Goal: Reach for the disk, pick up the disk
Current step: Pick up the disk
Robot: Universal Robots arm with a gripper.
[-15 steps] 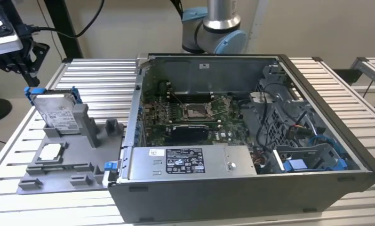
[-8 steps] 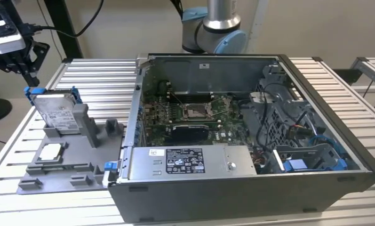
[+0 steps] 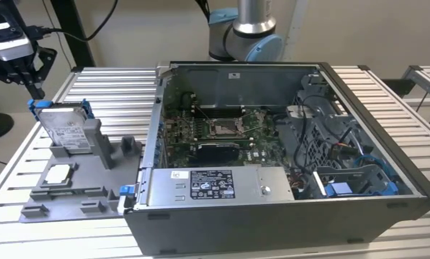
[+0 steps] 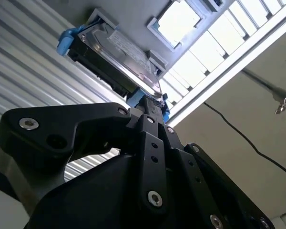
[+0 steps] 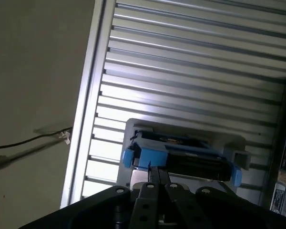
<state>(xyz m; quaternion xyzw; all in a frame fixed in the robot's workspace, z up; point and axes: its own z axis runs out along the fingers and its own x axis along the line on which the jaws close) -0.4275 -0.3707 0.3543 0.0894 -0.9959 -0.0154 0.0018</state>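
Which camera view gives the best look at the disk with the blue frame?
The exterior view: the disk leans in its grey holder, with label face and blue frame both visible. The second wrist view shows its label slantwise. The first wrist view shows mainly its dark edge and blue frame.

1. I'm running this in a robotics lab or test workshop: a slatted aluminium bench [image 3: 387, 108] lies beneath the claw [image 3: 33, 90].
2. Well aside of the claw stands an opened computer case [image 3: 272, 216], boards bare.
3. Just below the claw sits a grey holding fixture [image 3: 78, 193].
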